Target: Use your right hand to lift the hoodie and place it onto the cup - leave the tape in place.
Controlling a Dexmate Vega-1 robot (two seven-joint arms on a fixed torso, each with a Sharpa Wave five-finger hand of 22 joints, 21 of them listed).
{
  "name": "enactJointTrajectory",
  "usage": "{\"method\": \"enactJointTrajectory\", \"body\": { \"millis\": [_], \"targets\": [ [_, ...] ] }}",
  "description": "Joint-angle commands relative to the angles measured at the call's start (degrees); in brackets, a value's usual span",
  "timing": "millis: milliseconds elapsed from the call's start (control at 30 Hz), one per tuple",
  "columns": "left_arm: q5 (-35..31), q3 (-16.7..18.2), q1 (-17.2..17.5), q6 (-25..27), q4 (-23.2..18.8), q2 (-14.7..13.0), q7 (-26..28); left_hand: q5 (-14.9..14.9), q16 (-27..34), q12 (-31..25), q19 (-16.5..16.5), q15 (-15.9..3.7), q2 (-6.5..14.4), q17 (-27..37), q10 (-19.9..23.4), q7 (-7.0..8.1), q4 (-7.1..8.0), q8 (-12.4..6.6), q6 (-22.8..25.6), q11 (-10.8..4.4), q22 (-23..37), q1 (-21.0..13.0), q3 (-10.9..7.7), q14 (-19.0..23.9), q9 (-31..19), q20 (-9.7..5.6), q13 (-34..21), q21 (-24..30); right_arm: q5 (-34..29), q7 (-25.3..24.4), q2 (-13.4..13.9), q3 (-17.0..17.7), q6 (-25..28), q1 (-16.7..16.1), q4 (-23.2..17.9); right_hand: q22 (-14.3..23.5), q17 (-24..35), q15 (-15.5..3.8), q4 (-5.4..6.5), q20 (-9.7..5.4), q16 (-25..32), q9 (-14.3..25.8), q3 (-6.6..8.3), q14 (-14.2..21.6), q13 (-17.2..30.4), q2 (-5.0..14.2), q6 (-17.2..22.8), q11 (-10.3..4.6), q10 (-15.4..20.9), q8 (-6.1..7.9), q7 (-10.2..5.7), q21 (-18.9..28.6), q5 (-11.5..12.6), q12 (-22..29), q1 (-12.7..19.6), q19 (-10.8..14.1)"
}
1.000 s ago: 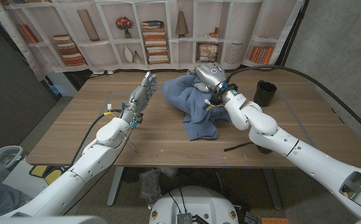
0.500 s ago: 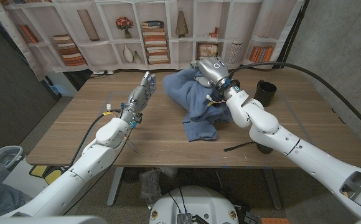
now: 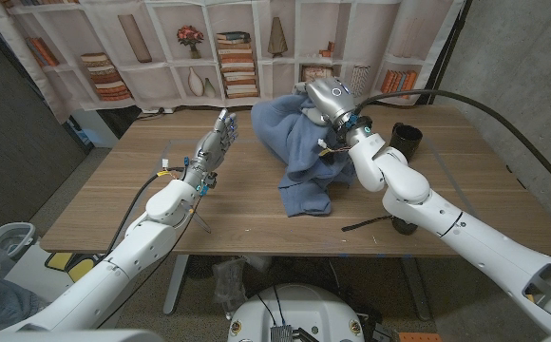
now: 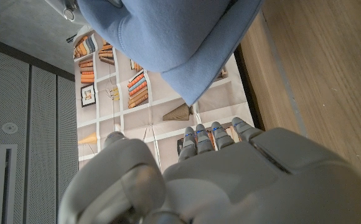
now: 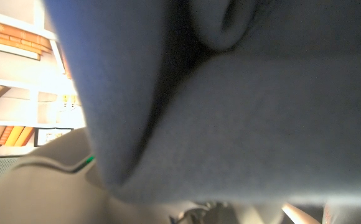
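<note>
On the near right of the brown wooden worktop (image 3: 114,204) lies a thin black rod (image 3: 362,223) beside a round black object (image 3: 402,226) half hidden under the right arm. Further in, the crumpled blue fabric hoodie (image 3: 299,157) hangs from the right hand (image 3: 328,100), its lower folds resting on the wood; that hand grasps the upper cloth, raised at centre. Left of it the left hand (image 3: 214,149) stands upright, fingers (image 4: 218,134) straight, released and holding nothing. Far right stands the black cylindrical cup (image 3: 407,142), apart from the hoodie. Beyond, a bookshelf-print backdrop (image 3: 161,47)
</note>
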State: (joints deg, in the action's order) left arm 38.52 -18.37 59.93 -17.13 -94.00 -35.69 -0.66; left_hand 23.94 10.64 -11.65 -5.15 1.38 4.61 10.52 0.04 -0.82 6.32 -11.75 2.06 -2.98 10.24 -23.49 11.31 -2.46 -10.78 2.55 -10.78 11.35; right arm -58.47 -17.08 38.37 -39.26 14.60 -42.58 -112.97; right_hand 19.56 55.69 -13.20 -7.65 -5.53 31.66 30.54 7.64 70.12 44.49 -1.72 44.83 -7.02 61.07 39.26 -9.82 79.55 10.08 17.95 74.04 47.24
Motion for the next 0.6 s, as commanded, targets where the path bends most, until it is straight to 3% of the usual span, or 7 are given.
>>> {"method": "enactJointTrajectory", "body": {
  "millis": [33,200,600],
  "targets": [
    [-0.03,-0.22,-0.7,-0.13,0.64,0.38,-0.29,-0.19,0.26,0.02,-0.11,0.11,0.43,0.1,-0.05,0.16,-0.15,0.15,0.45,-0.33,0.24,-0.27,0.5,0.18,-0.15,0.48,-0.13,0.24,-0.63,-0.43,0.36,1.35,1.17,-0.49,-1.65,-0.13,0.13,-0.1,-0.16,-7.43,0.3,0.04,-0.1,0.46,0.31,7.94,0.37,0.01,0.4,0.31,-0.12,0.4,0.49,-0.37,8.52,0.49],
    [-0.12,-0.25,-0.68,-0.06,0.56,0.36,-0.16,-0.19,0.25,0.02,-0.11,0.04,0.46,0.1,-0.06,0.17,-0.15,0.12,0.53,-0.36,0.24,-0.3,0.56,0.16,-0.15,0.46,-0.13,0.24,2.03,-0.97,0.52,2.65,0.04,-0.96,-2.04,-0.43,0.09,-0.1,-0.13,-7.42,0.31,0.01,-0.19,0.6,0.56,7.92,0.42,-0.11,0.58,0.32,0.07,0.58,0.49,-0.6,8.45,0.57],
    [-0.38,-0.11,-0.34,0.19,-0.4,-0.01,0.3,-0.2,0.25,0.05,-0.12,-0.01,0.53,0.1,-0.11,0.19,-0.14,0.1,0.61,-0.32,0.24,-0.37,0.7,0.17,-0.15,0.55,-0.13,0.24,1.58,-1.41,0.45,3.88,1.34,-1.22,-3.33,-1.08,0.24,-0.11,-0.17,-7.46,0.45,0.13,-0.17,0.83,1.1,8.07,0.32,-0.02,0.82,0.33,0.01,0.8,0.52,-1.07,8.6,0.77]
  ]
}}
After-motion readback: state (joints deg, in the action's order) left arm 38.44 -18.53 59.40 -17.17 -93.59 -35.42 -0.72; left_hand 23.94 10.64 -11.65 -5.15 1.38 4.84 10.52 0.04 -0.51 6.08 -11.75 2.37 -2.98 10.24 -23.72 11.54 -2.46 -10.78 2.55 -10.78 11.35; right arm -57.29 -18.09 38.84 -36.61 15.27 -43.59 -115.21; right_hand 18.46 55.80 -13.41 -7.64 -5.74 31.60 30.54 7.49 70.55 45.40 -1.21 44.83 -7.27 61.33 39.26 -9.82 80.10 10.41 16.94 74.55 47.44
